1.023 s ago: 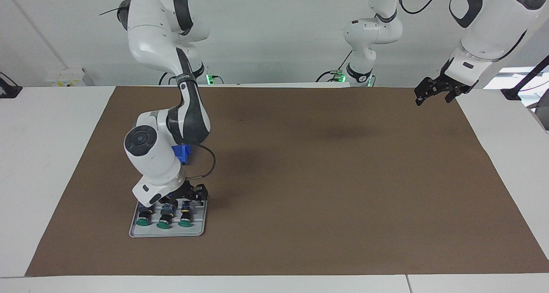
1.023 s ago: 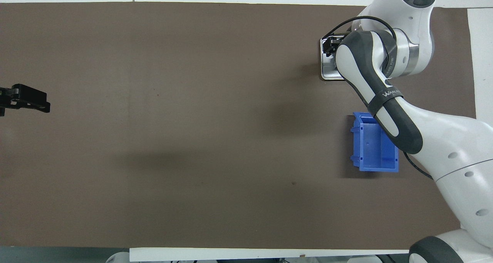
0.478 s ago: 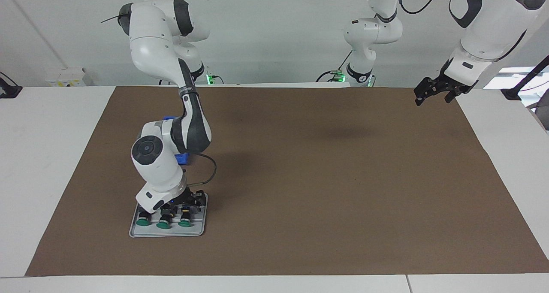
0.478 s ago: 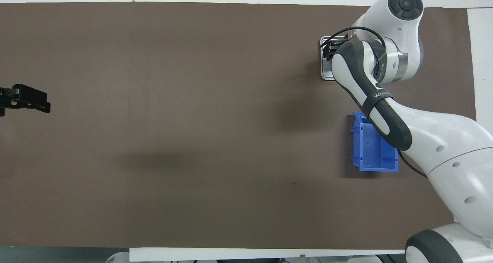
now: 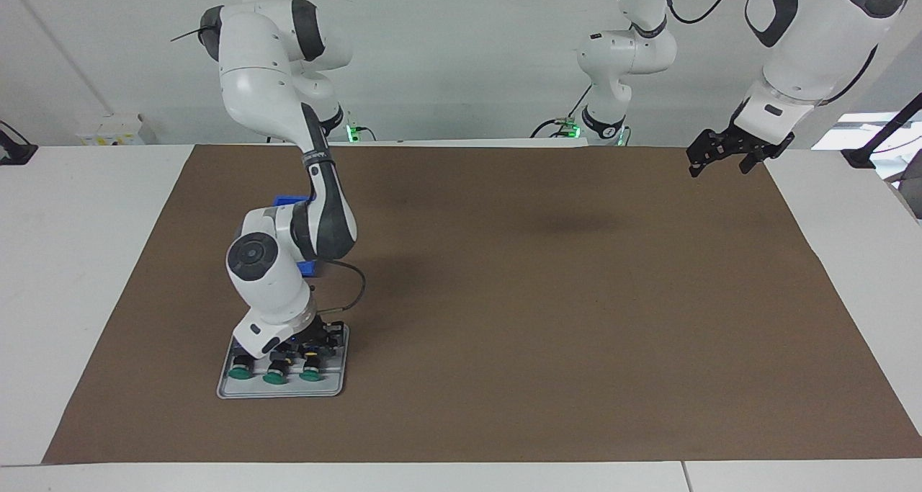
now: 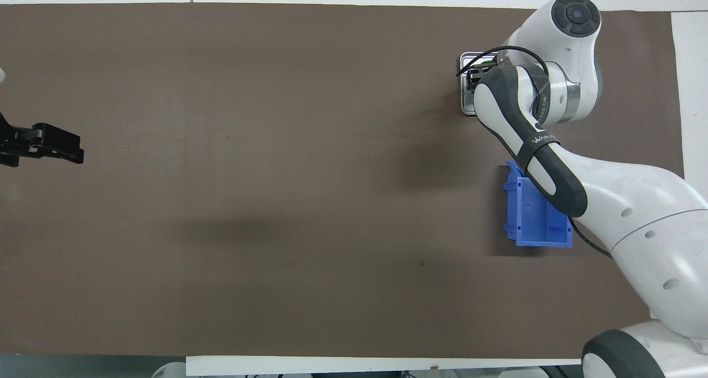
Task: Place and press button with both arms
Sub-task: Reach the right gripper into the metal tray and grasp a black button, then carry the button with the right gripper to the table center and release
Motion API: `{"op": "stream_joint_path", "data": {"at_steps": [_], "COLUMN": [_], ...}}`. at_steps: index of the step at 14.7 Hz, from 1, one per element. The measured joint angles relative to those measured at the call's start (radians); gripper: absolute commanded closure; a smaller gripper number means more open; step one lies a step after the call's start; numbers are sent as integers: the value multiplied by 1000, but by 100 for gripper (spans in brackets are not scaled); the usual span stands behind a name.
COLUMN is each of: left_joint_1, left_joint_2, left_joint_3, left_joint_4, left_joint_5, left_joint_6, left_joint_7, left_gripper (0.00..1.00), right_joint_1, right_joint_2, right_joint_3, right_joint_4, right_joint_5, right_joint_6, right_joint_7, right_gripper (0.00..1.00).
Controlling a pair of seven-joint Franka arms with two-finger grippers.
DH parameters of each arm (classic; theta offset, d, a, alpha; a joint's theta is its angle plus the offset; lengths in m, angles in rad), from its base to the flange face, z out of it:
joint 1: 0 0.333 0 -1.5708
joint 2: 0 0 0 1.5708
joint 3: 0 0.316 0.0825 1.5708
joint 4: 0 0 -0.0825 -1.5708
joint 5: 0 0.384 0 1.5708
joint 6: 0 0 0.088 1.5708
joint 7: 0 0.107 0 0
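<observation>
Your right gripper [image 5: 311, 342] is down in the grey tray [image 5: 281, 390], at the terminal-block end of the row of buttons, and its wrist hides the fingers in both views, so you cannot tell whether they are spread, clamped on a button or empty. Three buttons lie on their sides in that tray, green caps pointing away from the robots; the button [image 5: 310, 369] at the end nearest the table's middle is the one closest under the gripper. The tray sits at the right arm's end of the brown mat [image 5: 547, 305], farther from the robots than the blue bin [image 6: 534, 223], which looks empty.

Expect each button to be light, rigid and hard-shelled, with a smooth domed cap that would slide out of a pinch. Take it across the black cylindrical body or the square terminal block (flat faces give the surer hold), never by the cap. Its neighbours lie just beside it, so a wide approach risks nudging them.

For room, you have plenty: the middle of the mat is bare, and a straight lift clears the tray's low rim. Mind the bin's wall under the right forearm. Your left gripper [image 5: 720, 151] waits in the air over the mat's edge at the left arm's end, fingers parted and holding nothing.
</observation>
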Motion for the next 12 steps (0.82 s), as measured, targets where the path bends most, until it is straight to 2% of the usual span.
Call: {"op": "stream_joint_path", "data": {"at_steps": [4,8,10,12], "left_joint_1": [-3,-3,-3,-3], "left_joint_2": [0,-1,-1,-1], "left_joint_3": [3,8,9,10], "left_joint_4": [0,0,0,0], "left_joint_5": [0,0,0,0], "left_joint_6": [0,0,0,0], "left_joint_7": [0,0,0,0], "left_gripper": [0,0,0,0], "right_joint_1": [1,18,50,119], "right_joint_2": [-7,-88,-151,-198], "right_joint_3": [0,4,13,22], "right_joint_4": [21,67,68,67], "right_joint_5": [0,2,11,49], "right_joint_6": [-50,-225,-305,-365], "right_joint_7": [0,14,119,318], "right_gripper": [99,100,100,100]}}
